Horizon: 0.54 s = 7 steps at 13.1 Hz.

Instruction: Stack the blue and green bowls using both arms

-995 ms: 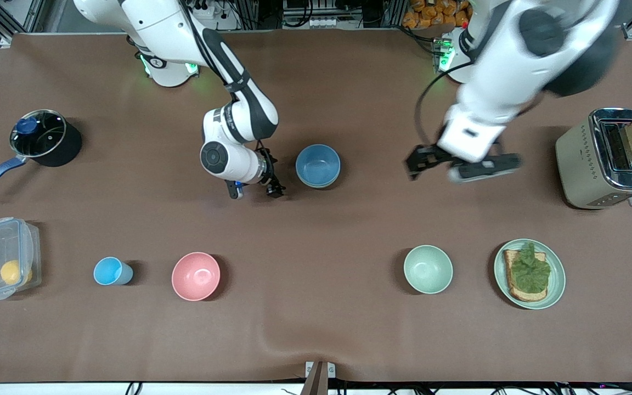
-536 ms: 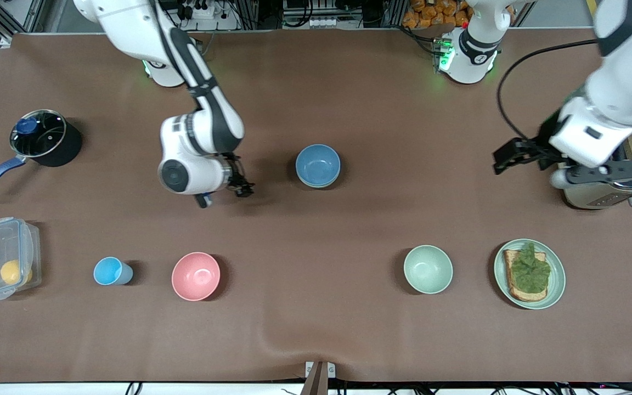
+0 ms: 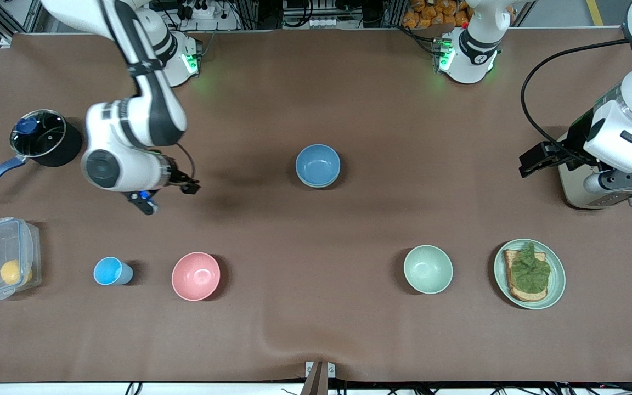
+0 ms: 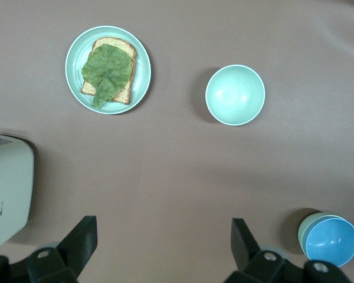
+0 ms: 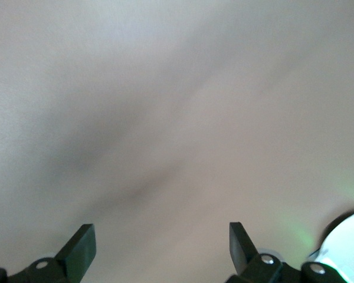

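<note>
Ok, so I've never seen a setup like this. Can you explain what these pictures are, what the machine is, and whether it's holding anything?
These are two robot arms bolted to a brown table, each ending in a two-finger gripper. One picture looks down from a high camera facing the robots. The other two come from cameras on the arms' wrists.

The blue bowl sits inside the green bowl mid-table, so the stack looks done. Nearer the camera are a clear box, blue cup, pink bowl, mint bowl and a plate of toast. A pot and toaster stand at the ends.

The left gripper is up beside the toaster, the right gripper over bare table near the pot. Both are open and empty.
</note>
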### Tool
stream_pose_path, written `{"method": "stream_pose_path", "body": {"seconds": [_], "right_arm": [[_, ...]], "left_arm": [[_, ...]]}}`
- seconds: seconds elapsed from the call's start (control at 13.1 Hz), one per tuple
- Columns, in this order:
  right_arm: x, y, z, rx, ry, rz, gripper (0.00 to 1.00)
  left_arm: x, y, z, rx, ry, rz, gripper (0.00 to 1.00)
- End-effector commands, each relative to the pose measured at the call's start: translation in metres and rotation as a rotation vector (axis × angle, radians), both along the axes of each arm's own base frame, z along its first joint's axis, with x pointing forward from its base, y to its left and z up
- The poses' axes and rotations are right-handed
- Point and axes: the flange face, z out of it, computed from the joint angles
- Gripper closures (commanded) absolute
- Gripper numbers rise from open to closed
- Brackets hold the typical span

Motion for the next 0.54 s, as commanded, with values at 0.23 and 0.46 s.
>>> {"method": "stream_pose_path", "body": {"seconds": [0.23, 0.46], "right_arm": [[0.013, -0.108, 0.058, 0.091, -0.040, 0.299, 0.00], [0.033, -0.103, 0.133, 0.050, -0.023, 0.328, 0.00]], "left_arm": [[-0.003, 0.003, 0.008, 0.021, 0.001, -0.013, 0.00], [-0.008, 0.001, 0.014, 0.047, -0.010, -0.006, 0.00]]}}
